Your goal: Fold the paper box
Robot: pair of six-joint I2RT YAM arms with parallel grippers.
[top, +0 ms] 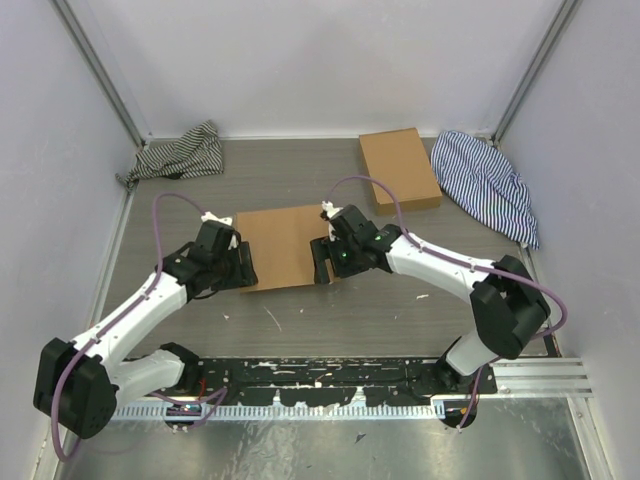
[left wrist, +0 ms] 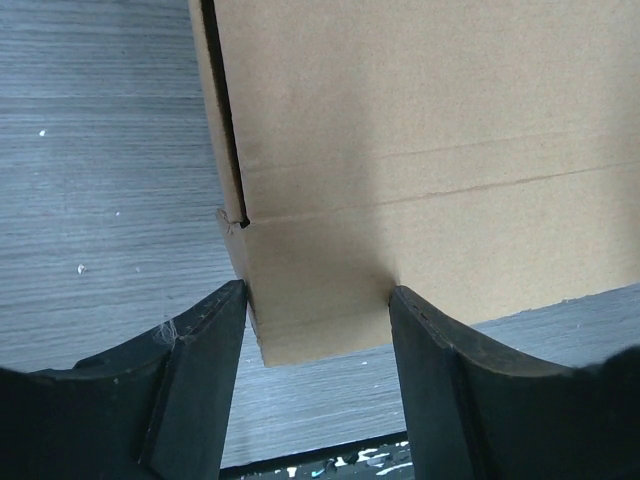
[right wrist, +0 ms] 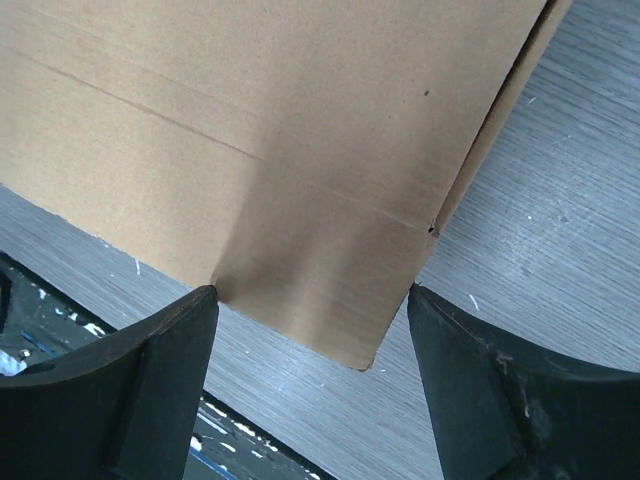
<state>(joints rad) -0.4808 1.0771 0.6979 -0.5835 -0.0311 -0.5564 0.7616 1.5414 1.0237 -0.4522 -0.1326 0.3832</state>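
The paper box (top: pixel 285 245) lies flat in the middle of the table, plain brown cardboard with a crease line and a slit along each side. My left gripper (top: pixel 243 270) straddles its near left corner (left wrist: pixel 300 320). Both fingertips (left wrist: pixel 225 310) touch the box's edges, one on the side edge and one on the near edge. My right gripper (top: pixel 322 262) straddles the near right corner (right wrist: pixel 350 310) the same way, with its fingers (right wrist: pixel 440 330) against the side and near edges. Both sets of jaws stand wide, part open across the corners.
A smaller brown cardboard box (top: pixel 398 168) sits at the back right. A dark striped cloth (top: pixel 180 155) lies at the back left and a blue striped cloth (top: pixel 488 185) at the right wall. White walls enclose three sides. A black rail (top: pixel 330 375) runs along the near edge.
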